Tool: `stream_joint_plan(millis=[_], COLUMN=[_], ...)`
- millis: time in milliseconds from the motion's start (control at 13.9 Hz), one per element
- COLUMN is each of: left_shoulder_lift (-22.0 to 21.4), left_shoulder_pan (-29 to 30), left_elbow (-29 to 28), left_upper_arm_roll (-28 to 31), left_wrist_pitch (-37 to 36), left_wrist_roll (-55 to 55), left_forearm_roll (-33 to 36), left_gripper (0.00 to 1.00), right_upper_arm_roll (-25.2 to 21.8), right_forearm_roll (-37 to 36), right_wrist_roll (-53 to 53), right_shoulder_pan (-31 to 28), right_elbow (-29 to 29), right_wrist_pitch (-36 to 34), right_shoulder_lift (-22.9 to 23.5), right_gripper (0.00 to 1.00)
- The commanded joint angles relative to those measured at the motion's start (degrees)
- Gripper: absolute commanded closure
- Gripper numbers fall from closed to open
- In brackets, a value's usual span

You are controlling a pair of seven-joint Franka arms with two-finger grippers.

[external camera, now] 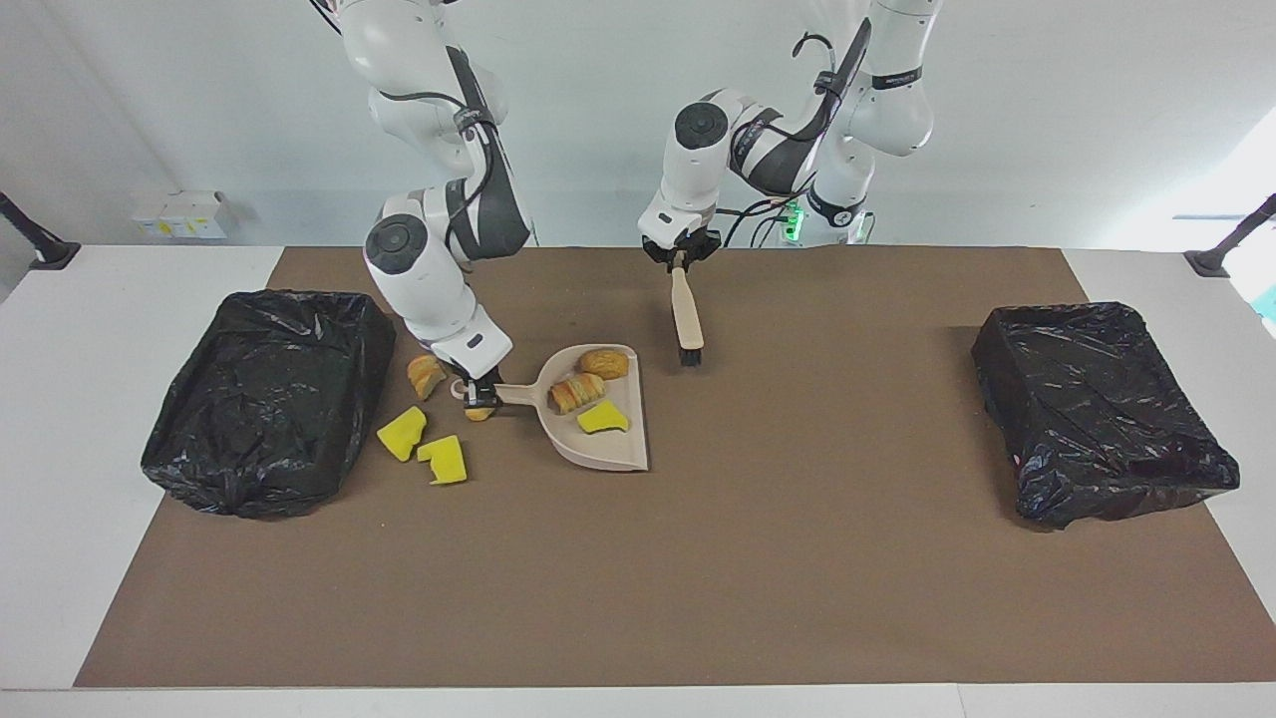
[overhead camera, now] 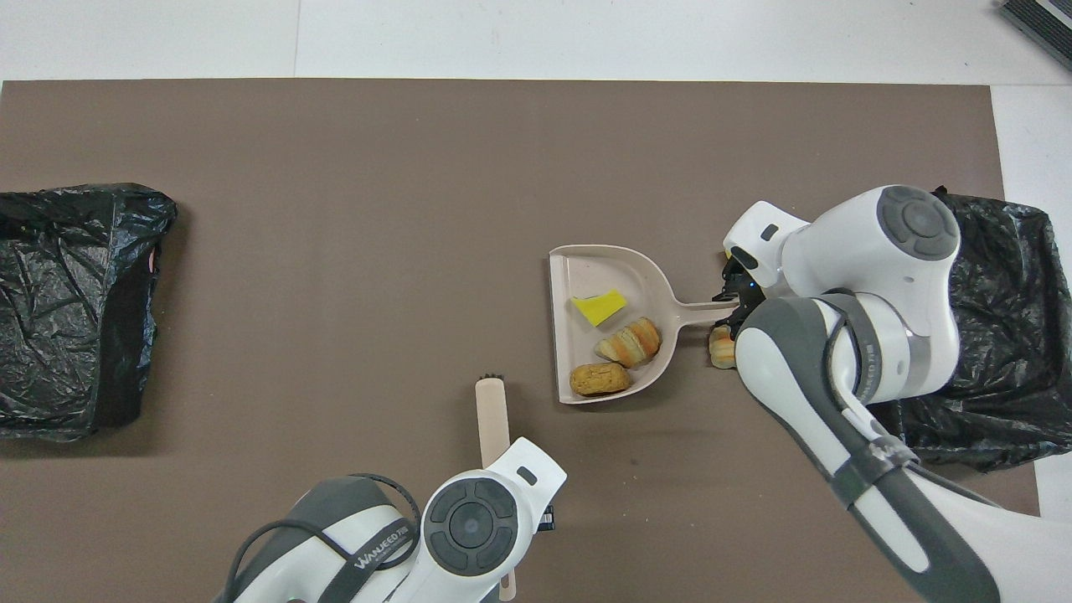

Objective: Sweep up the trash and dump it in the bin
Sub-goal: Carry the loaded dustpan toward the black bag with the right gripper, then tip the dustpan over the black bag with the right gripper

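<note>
Here, you are looking at a brown mat (external camera: 698, 558) with a black-lined bin at each end. Your right gripper (external camera: 483, 387) is clamped on the handle of a beige dustpan (external camera: 608, 449); the facing view shows the pan lifted slightly, mouth toward the left arm's end. In the pan lie three pieces of trash: a yellow sponge wedge (external camera: 602, 419), a striped bread lump (external camera: 576, 393) and a rounder bread lump (external camera: 604, 363). Your left gripper (external camera: 680, 261) is closed on the handle of a brush (external camera: 686, 317), which hangs bristles-down near the pan, on the side nearer the robots.

The facing view alone shows loose trash on the mat between the pan handle and the bin (external camera: 269, 399) at the right arm's end: two yellow wedges (external camera: 403, 434) and a bread lump (external camera: 426, 375). From overhead the right arm covers these. Both views show another bread lump (overhead camera: 720, 347) just beside the handle. The overhead view hides most of the brush under the left arm. The other bin (external camera: 1102, 409) sits well apart.
</note>
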Motion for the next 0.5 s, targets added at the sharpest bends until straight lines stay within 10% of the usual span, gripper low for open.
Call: stream_joint_plan(millis=[0,432], left_shoulder_lift=[-0.29,2.44], left_shoulder_pan=[-0.78,0.98], left_elbow=[0.10,3.70], left_upper_arm_roll=[0.63,0.63], left_wrist_pitch=[-0.68,-2.97], left_wrist_roll=[-0.34,0.10], left_forearm_roll=[-0.67,-7.35], left_gripper=[1.00,1.00], right_upper_arm_roll=[0.50,-0.20], right_forearm_roll=[4.21,4.59], right_wrist_roll=[-3.52,-7.12], right_shoulder_pan=[-3.78,-15.28], right_elbow=[4.07,15.67], right_wrist_pitch=[-5.84,-19.54], right_shoulder_lift=[-0.72,-0.72], right_gripper=[1.00,1.00])
